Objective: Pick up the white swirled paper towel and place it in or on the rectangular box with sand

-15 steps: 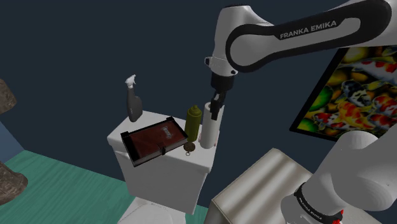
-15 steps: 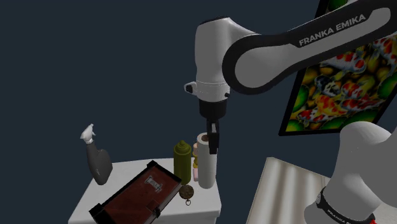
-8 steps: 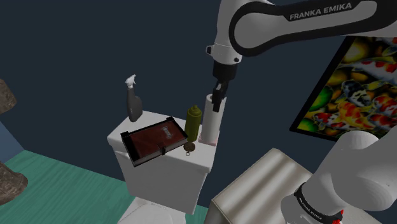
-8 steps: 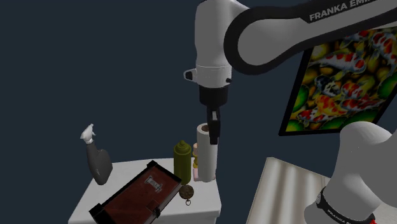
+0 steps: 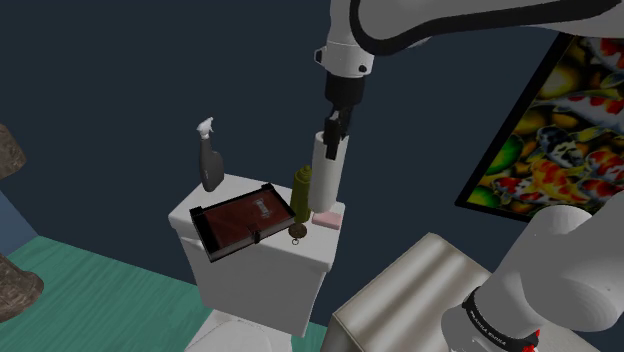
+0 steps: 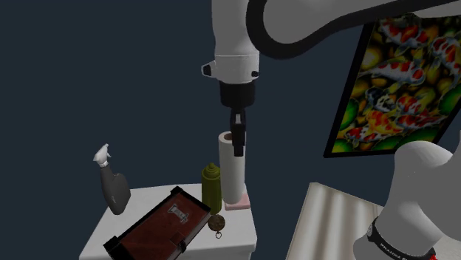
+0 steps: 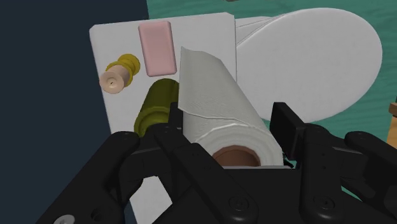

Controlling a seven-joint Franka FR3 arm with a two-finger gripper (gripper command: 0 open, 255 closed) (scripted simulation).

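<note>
The black gripper [image 5: 331,140] clasps the top of the white paper towel roll [image 5: 325,182] between its fingers and holds it upright over the toilet cistern lid [image 5: 300,255]. In the shoulder view, an olive bottle [image 5: 303,195] stands just beside the roll at 9 o'clock and a pink bar [image 5: 326,217] lies at its 6 o'clock. The rectangular box [image 5: 243,217] of reddish-brown sand sits at 8 o'clock, apart from the roll. A grey spray bottle [image 5: 210,160] stands at the box's 11 o'clock.
</note>
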